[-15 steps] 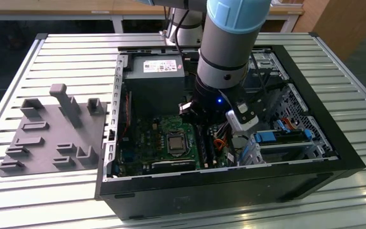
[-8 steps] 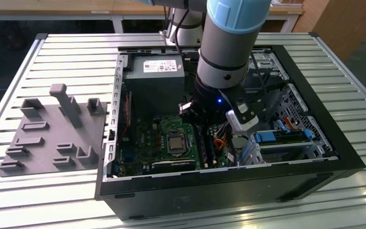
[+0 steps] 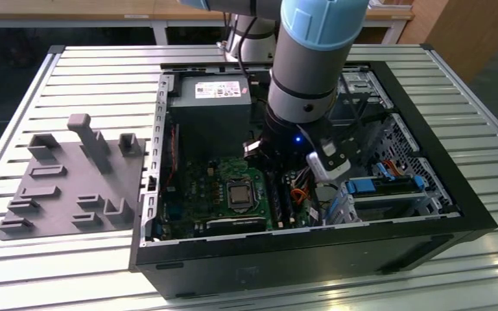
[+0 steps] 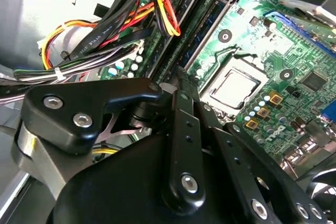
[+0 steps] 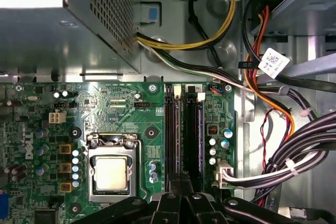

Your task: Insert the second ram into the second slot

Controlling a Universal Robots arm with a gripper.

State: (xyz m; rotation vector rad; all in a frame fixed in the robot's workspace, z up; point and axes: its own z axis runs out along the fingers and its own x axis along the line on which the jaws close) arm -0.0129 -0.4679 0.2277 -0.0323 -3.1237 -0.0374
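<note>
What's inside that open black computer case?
Inside the case: a green motherboard with its processor socket, memory slots, a grey power supply and bundled cables. The arm hides part of the interior.

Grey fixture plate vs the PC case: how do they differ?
The fixture plate is light grey; the PC case is black. The plate is a flat slab with short posts; the case is a deep open box. The gripper is inside the case over the motherboard, away from the plate. Both rest on the slatted table.
</note>
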